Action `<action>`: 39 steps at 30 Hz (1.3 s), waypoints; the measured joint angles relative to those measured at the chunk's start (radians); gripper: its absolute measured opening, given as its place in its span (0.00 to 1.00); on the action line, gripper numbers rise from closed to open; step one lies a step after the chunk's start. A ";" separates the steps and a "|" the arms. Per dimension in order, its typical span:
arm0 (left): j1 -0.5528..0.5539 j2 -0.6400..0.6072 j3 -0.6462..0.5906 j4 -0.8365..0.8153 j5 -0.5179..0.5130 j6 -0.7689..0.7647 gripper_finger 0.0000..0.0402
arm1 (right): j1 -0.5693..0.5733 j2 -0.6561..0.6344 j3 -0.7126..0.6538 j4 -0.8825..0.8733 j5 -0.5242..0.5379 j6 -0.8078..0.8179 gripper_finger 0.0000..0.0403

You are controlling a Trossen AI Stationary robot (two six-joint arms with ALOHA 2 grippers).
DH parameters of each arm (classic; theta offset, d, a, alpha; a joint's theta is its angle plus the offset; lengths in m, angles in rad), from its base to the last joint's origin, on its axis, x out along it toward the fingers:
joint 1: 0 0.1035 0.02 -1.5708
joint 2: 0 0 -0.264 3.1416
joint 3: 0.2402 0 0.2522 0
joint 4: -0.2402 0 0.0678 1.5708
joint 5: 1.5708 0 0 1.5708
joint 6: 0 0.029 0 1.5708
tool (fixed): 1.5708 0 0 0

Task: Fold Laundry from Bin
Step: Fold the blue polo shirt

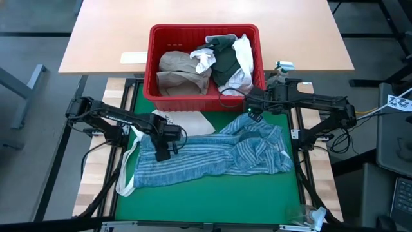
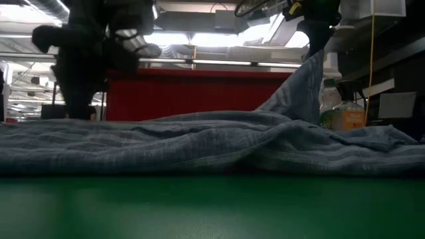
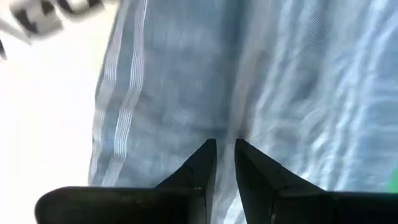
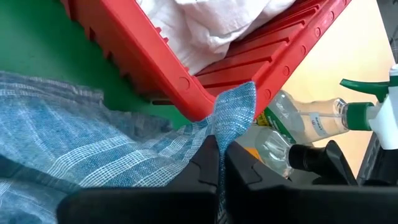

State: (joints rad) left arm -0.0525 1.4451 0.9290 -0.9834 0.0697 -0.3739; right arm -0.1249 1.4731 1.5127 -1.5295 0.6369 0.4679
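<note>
The blue-striped cloth (image 1: 212,154) lies spread across the green mat (image 1: 212,200), in front of the red bin (image 1: 154,64). The bin holds a tan shirt (image 1: 180,67), a dark top (image 1: 225,61) and white pieces (image 1: 243,55). My left gripper (image 1: 164,153) points straight down over the cloth's left part, its fingers nearly together (image 3: 225,149). My right gripper (image 1: 252,115) is raised near the bin's front right corner and is shut on the cloth's far right corner (image 4: 222,146). My left gripper comes from above, pointing down, and a crease of the striped cloth (image 3: 231,106) runs up into the narrow gap between its fingertips. How many layers it has cannot be told. The cloth around it lies low on the mat. My right gripper pinches the cloth's far right corner (image 4: 236,106) between its two fingers, slanting down from the table's right side. A tip of the corner sticks out past the fingertips, against the bin's rim. From there the cloth (image 2: 302,86) slopes down to the mat.
A white tote bag (image 1: 193,121) with black lettering (image 3: 37,18) lies partly under the cloth's left side, and its strap (image 1: 125,174) trails off the mat's left edge. A spray bottle (image 4: 311,118) stands to the right of the bin. A bare strip of mat runs along the near edge.
</note>
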 joint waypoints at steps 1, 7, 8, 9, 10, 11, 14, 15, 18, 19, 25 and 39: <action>0.000 -0.001 0.009 0.012 -0.029 0.003 0.14 | 0.000 0.000 0.000 0.000 0.000 0.000 0.00; 0.010 -0.001 0.018 0.108 -0.241 0.001 0.14 | 0.001 0.000 0.000 -0.001 0.000 0.000 0.00; 0.017 -0.001 0.018 0.113 -0.245 0.009 0.14 | 0.001 0.000 0.000 -0.002 0.000 -0.001 0.00; 0.025 -0.001 0.018 0.114 -0.246 0.014 0.14 | 0.001 0.000 0.000 -0.003 0.000 -0.001 0.00; 0.032 -0.001 0.018 0.112 -0.248 0.015 0.14 | 0.001 0.000 0.000 -0.004 0.000 -0.001 0.00; 0.041 -0.001 0.018 0.108 -0.248 0.015 0.14 | 0.001 0.000 0.000 -0.004 0.000 -0.001 0.00; 0.066 -0.001 0.018 0.092 -0.243 0.016 0.14 | 0.001 0.000 0.000 -0.004 0.000 -0.001 0.00; 0.074 -0.001 0.018 0.088 -0.243 0.016 0.14 | 0.001 0.000 0.000 -0.004 0.000 -0.001 0.00; 0.100 -0.001 0.018 0.072 -0.242 0.017 0.16 | 0.001 0.000 0.000 -0.004 0.000 -0.001 0.00; 0.108 -0.001 0.018 0.072 -0.242 0.017 0.17 | 0.001 0.000 0.000 -0.004 0.000 -0.001 0.00; 0.134 -0.001 0.018 0.097 -0.253 0.019 0.23 | 0.001 0.000 0.000 -0.008 0.000 -0.001 0.00; 0.153 -0.001 0.018 -0.045 -0.261 -0.026 0.46 | 0.001 0.001 0.000 -0.009 -0.027 -0.002 0.00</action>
State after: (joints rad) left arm 0.1007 1.4441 0.9473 -1.0286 -0.1916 -0.4002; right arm -0.1238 1.4738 1.5127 -1.5385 0.6094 0.4664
